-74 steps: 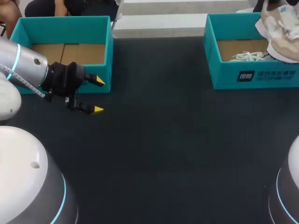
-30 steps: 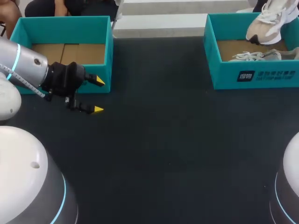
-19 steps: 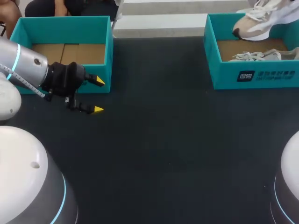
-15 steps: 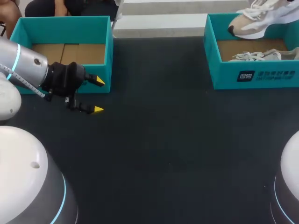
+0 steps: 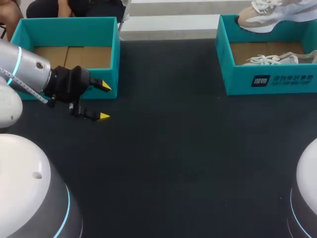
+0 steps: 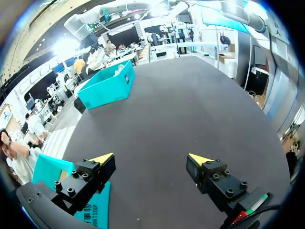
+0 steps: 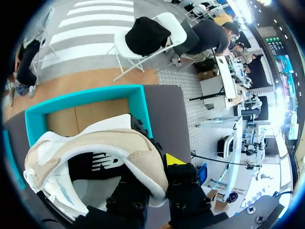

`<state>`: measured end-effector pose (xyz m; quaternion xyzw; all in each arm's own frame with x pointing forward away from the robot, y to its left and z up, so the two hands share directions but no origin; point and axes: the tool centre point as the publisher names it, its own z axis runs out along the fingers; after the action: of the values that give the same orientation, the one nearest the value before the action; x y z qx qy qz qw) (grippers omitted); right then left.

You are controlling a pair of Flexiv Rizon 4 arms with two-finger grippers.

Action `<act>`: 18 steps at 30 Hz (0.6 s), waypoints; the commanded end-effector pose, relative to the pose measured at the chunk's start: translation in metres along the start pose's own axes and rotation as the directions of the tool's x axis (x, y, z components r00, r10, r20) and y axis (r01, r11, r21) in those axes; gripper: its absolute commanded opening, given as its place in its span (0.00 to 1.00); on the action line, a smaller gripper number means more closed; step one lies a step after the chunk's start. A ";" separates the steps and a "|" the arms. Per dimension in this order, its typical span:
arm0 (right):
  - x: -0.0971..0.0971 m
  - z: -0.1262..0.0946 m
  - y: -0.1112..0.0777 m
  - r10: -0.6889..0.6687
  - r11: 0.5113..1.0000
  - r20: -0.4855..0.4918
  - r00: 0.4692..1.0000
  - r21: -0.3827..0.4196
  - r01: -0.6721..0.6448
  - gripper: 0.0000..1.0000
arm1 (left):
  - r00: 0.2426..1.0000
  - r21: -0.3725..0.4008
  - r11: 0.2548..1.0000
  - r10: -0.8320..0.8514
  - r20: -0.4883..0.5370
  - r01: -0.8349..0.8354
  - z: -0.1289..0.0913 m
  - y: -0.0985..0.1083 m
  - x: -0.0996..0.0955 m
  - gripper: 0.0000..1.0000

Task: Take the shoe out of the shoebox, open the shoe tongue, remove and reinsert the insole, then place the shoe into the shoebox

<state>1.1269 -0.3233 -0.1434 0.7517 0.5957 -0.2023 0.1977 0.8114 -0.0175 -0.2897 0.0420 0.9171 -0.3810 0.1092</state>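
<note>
So your right gripper [image 7: 153, 157] is clamped on the padded collar of the beige and white shoe [image 7: 95, 157], one finger inside the opening and one outside. It's holding the shoe up in the air over the teal shoebox [image 7: 86, 95], which sits at the far right corner of the dark table [image 5: 168, 158]. A second shoe [image 5: 272, 59] lies inside that box, laces up. Your left gripper [image 6: 150, 158] is spread wide, hanging over the table right by the near corner of the other teal box [image 5: 64, 25], the one at the far left corner.
</note>
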 end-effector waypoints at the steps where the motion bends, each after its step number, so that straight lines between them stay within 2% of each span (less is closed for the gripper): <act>1: 0.003 0.009 -0.001 0.087 0.996 0.026 0.996 0.024 -0.088 0.00 | 1.000 -0.004 1.000 0.000 0.000 0.000 0.000 0.000 0.001 1.00; 2: 0.003 0.010 -0.002 0.129 0.991 -0.009 0.992 0.035 -0.128 0.00 | 1.000 -0.004 1.000 0.000 0.000 0.000 0.000 0.000 0.001 1.00; 6: 0.004 0.013 -0.003 0.203 0.979 0.004 0.979 0.014 -0.203 0.00 | 1.000 -0.004 1.000 0.000 0.000 0.000 0.000 0.000 0.001 1.00; 18: 0.007 0.017 0.001 0.222 0.975 0.008 0.975 0.004 -0.222 0.00 | 1.000 -0.004 1.000 0.000 0.000 0.000 0.000 0.000 0.001 1.00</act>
<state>1.1291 -0.3258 -0.1614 0.8129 0.5070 -0.1858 0.2182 0.8114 -0.0175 -0.2897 0.0420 0.9171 -0.3810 0.1092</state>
